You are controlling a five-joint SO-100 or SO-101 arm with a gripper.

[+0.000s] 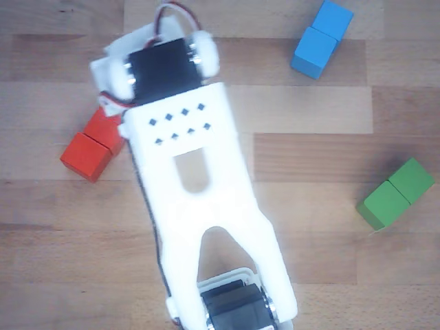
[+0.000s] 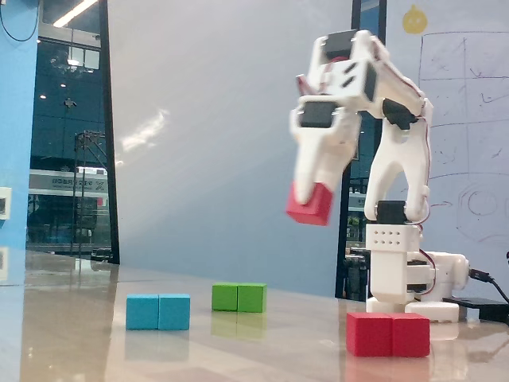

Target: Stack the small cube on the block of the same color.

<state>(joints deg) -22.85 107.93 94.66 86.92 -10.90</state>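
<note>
Cube [image 2: 310, 205] hangs clamped in our gripper [image 2: 306, 199], arm raised and bent downward, high above the table and left of the red block [image 2: 388, 333].

blue block [image 2: 158, 311], green block [image 2: 238, 298], wooden table [image 1: 309, 110]

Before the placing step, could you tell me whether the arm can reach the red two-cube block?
Probably yes: the red two-cube block lies uncovered near the arm's base, apart from other blocks; the pincer holds the small red cube above.
</note>
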